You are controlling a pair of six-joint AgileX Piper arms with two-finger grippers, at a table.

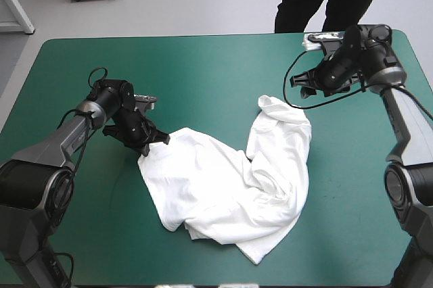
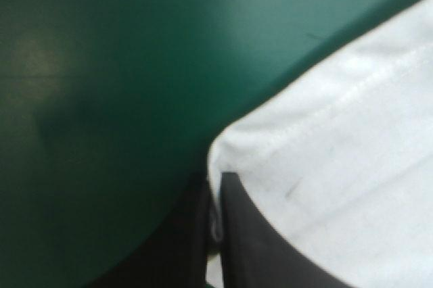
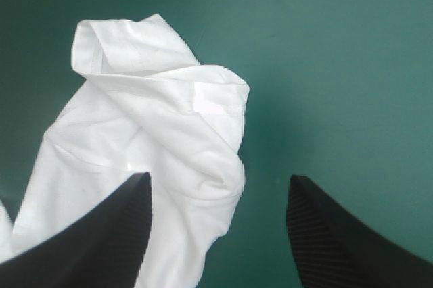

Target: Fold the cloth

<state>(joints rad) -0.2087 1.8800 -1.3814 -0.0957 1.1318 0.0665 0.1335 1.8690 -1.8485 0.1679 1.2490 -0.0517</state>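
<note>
The white T-shirt [image 1: 230, 183] lies crumpled and partly spread on the teal-green cover, a long strip of it running toward the far right. My left gripper [image 1: 157, 140] sits at its left corner, shut on the T-shirt; in the left wrist view the hem [image 2: 325, 166] runs between the closed fingers [image 2: 250, 234]. My right gripper [image 1: 306, 84] is raised near the table's far right edge, open. In the right wrist view the shirt's far end [image 3: 149, 119] lies below and ahead of its left finger [image 3: 101, 241], apart from it.
Bare teal-green cover [image 1: 203, 78] stretches between the two arms and along the front.
</note>
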